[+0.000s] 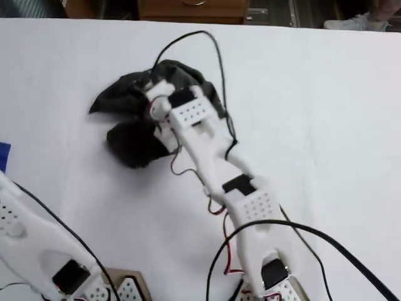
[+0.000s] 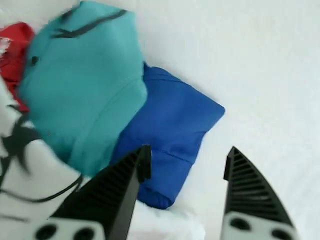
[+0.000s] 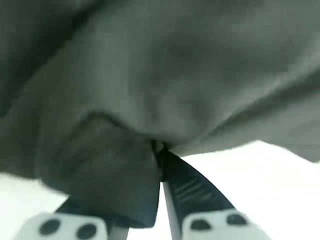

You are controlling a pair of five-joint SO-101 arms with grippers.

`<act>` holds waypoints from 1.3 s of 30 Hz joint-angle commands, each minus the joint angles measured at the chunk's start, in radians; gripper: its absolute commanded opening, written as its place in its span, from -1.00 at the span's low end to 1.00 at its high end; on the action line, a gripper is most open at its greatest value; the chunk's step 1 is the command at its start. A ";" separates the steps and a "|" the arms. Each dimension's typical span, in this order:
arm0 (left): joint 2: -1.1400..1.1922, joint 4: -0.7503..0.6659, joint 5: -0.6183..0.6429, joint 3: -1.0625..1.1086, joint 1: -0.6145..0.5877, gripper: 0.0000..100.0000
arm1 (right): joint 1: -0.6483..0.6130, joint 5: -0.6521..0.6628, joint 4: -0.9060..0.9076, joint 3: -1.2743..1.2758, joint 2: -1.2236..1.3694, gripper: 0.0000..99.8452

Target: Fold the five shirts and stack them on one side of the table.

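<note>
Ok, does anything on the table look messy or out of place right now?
The dark shirt lies crumpled in a heap, unfolded, with the right gripper shut on a bunch of its cloth. In the left wrist view, the teal shirt sits askew over the blue shirt, edges not lined up.

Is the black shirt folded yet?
No, crumpled: the black shirt lies in lumpy heaps, and the right tool is pinching its cloth.

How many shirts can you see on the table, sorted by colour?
black shirt: 1
teal shirt: 1
blue shirt: 1
red shirt: 1
white cloth with black marks, probably a shirt: 1
Total: 5
</note>
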 commanded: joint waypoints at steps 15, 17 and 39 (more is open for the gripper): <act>0.087 0.020 0.009 -0.004 0.267 -0.48 | -0.104 0.006 0.237 0.382 -0.947 -0.96; 0.087 0.020 -0.031 -0.004 0.304 -0.48 | -0.048 0.063 0.232 0.526 -1.040 -0.96; 0.278 -0.198 -0.140 0.013 0.700 -0.48 | 0.461 0.321 -0.031 1.086 -1.308 -0.11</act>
